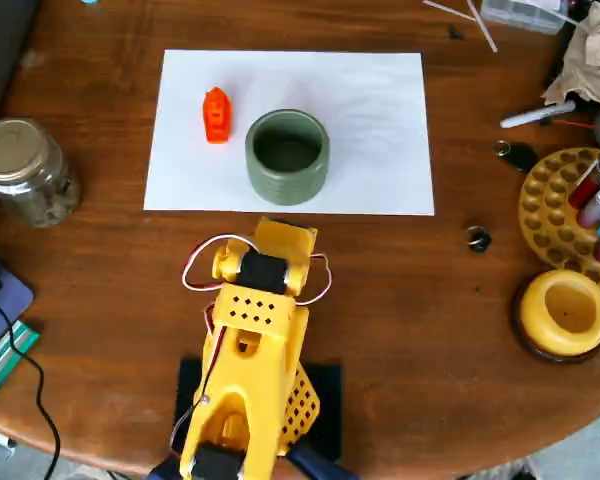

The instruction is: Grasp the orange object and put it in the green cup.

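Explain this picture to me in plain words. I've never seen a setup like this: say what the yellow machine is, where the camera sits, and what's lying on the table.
The camera looks straight down on a round wooden table. The yellow machine at the bottom is a small robot arm, folded over itself; its hand is hidden underneath, so nothing can be seen held. Beyond it lies a white sheet of paper with a small orange piece and, right of it and apart, a squat green cup, which looks empty. A glass jar stands at the left. At the right are a yellow round holder and a yellow tray of pens.
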`<state>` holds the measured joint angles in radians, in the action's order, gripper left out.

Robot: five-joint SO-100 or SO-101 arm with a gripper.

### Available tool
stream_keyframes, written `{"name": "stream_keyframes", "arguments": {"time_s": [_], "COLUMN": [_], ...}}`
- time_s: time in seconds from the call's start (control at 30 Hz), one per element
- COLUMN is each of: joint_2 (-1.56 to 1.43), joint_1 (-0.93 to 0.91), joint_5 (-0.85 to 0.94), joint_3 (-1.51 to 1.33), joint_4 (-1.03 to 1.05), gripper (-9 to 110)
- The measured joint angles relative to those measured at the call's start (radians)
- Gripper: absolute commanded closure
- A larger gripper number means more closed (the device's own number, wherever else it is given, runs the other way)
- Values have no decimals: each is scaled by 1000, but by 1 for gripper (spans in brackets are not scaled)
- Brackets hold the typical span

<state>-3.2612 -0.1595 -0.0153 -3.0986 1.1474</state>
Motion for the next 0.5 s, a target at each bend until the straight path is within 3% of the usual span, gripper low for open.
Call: {"name": "stream_keyframes", "arguments": {"time_s": [0.4, 0.5], "joint_2": [0, 5], "joint_1": [206, 256], "joint_5": [-2, -121], "joint_3": [0, 29], "joint_4": [-23, -57], "gripper": [97, 97]}}
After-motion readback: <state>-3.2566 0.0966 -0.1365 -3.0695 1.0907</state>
